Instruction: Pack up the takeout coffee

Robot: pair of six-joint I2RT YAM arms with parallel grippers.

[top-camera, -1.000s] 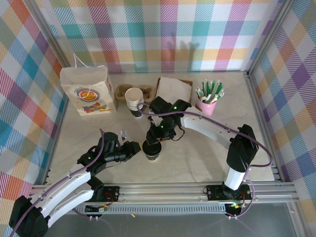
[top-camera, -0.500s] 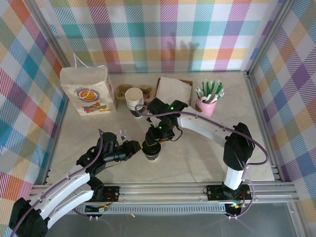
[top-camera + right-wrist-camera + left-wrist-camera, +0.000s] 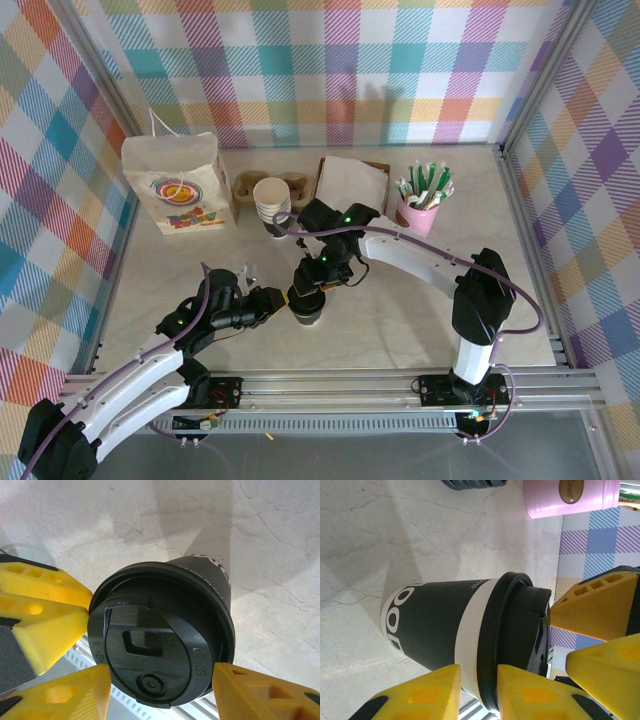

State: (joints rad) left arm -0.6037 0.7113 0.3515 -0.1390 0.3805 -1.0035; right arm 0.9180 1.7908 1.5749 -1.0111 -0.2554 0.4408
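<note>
Mid-table, right claw (image 3: 160,674) at the lid top of takeout coffee (image 3: 162,630), unmoved since before.

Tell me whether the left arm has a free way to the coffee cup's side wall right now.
Likely yes. The left gripper sits right beside the takeout coffee, on its left. The right gripper comes from above and its jaws reach only the top of the lid, so the dark wall below looks open.
</note>
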